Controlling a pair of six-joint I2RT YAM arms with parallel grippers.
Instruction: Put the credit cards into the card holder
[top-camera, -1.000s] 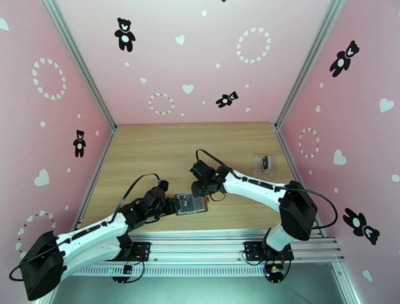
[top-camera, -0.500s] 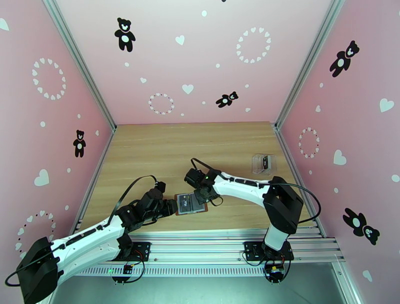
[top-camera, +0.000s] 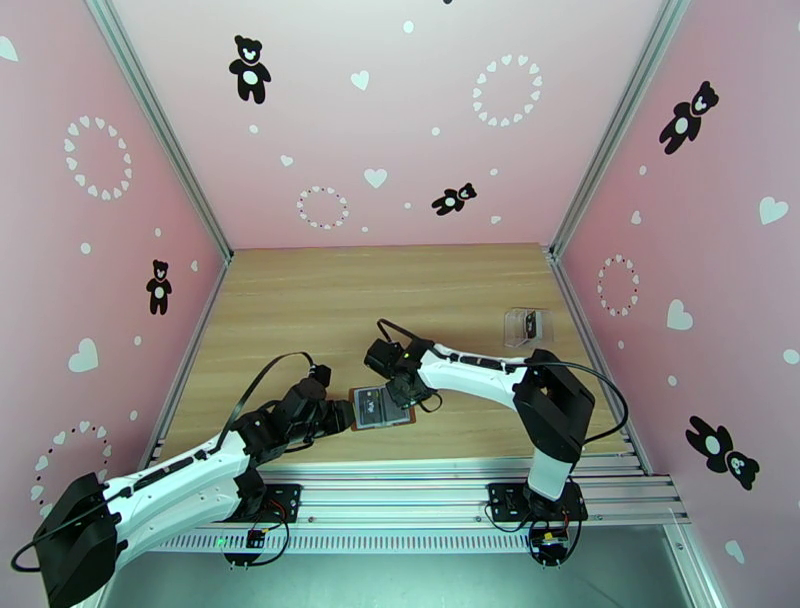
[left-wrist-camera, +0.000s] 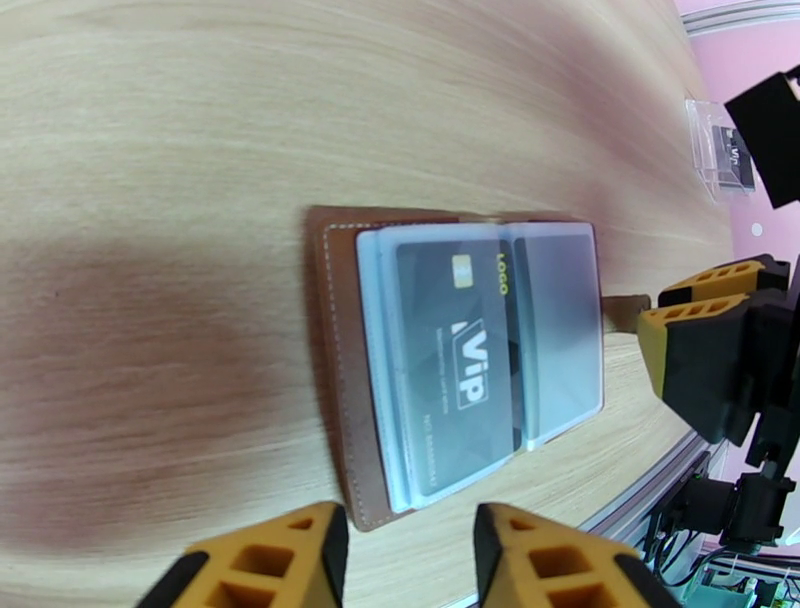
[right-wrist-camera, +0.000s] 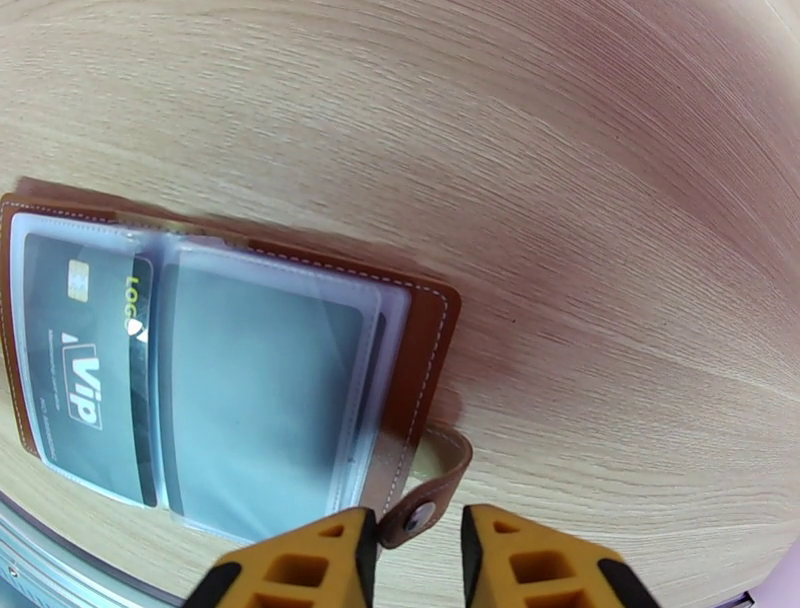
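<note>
Near the front edge of the table (top-camera: 300, 300), the right gripper (right-wrist-camera: 418, 527) points down at the right end of the card holder (right-wrist-camera: 432, 330). Its two yellow fingers (right-wrist-camera: 300, 565) stand a little apart. The small snap tab (right-wrist-camera: 440, 478) of the card holder pokes in between them. I cannot tell if the fingers squeeze the tab or just sit beside it.

The card holder lies open and flat on the wood, with brown leather below and see-through pockets (right-wrist-camera: 270, 400) on top. In the left pocket sits a black credit card (right-wrist-camera: 85, 370) with the word VIP on it. The right pocket looks grey and cloudy, and I cannot tell what is in it.

At the other end of the card holder is the left gripper (left-wrist-camera: 410, 535). Its fingers (left-wrist-camera: 270, 560) are spread, with bare wood in the gap, and they hold nothing. The left edge of the card holder lies just in front of the fingertips. The two grippers face each other with the card holder between them.

Off to the right, near the pink wall (top-camera: 680, 200), stands a clear box (top-camera: 515, 327). Another dark card (left-wrist-camera: 735, 165) stands inside it, well apart from the card holder.
</note>
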